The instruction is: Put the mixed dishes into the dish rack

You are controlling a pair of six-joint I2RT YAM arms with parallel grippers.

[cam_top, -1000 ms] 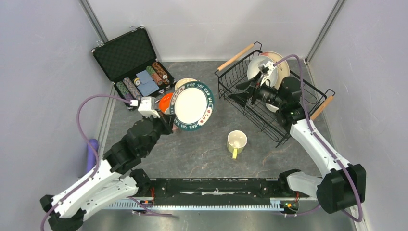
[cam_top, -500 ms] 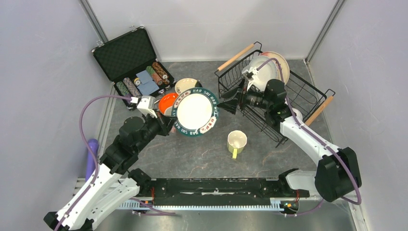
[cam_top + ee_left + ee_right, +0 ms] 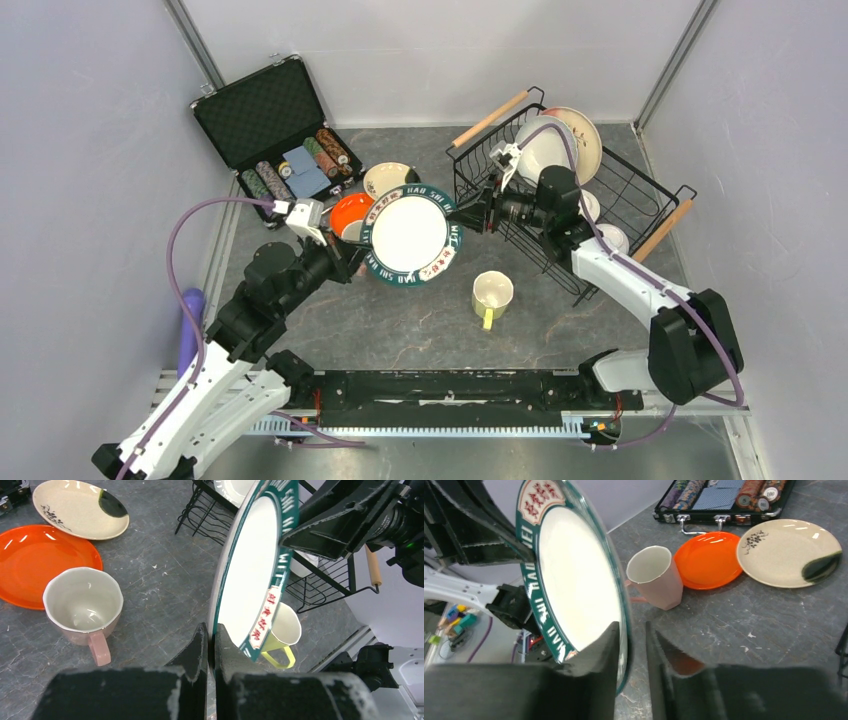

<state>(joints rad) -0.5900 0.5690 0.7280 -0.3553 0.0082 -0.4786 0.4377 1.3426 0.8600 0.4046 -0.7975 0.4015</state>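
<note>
In a handover, the plate [image 3: 410, 236] is held aloft near the rack [image 3: 628, 196], clamped in the left gripper [image 3: 210, 631]; the right gripper [image 3: 630, 630], narrowly parted astride its far rim, must be closed next.

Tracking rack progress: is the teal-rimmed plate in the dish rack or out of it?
Out. The teal-rimmed plate is held tilted left of the dish rack, its rim pinched in the left end effector.
</note>
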